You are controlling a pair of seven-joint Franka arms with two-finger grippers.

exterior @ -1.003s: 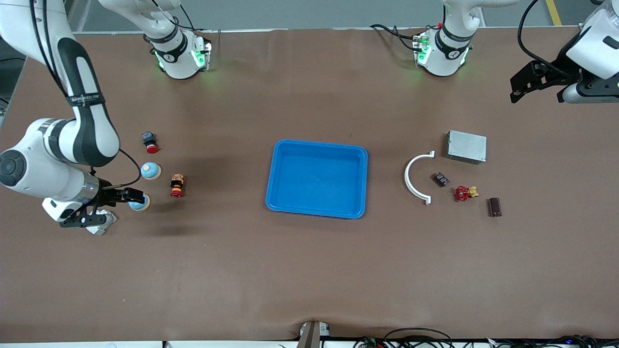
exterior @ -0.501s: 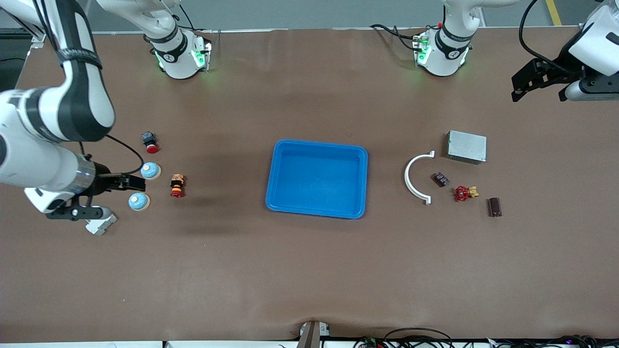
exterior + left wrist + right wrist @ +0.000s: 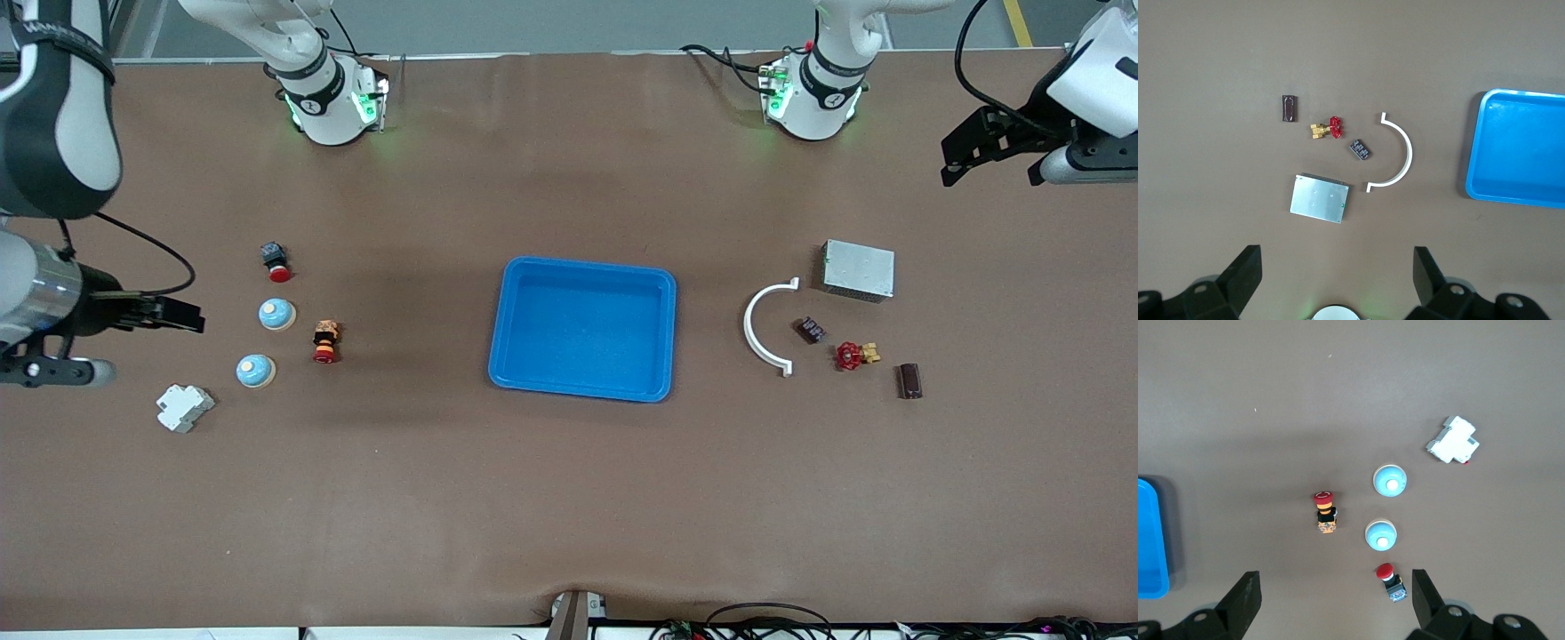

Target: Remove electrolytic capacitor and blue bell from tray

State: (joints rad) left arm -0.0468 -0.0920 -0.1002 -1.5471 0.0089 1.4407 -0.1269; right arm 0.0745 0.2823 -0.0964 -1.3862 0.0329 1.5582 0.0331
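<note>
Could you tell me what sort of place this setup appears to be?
Probably a robotics lab bench for sorting tests: two arm bases bolted along a brown-covered table, a blue tray at its centre, and small industrial parts laid out at each end, such as a red valve and two blue bells.

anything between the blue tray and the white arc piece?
Nothing: bare table between the blue tray and the white arc piece, shown in the front and left wrist views.

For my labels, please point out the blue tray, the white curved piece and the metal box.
blue tray (image 3: 582,267): front view, rim.
white curved piece (image 3: 749,327): front view, arc middle.
metal box (image 3: 858,269): front view, top face.
</note>
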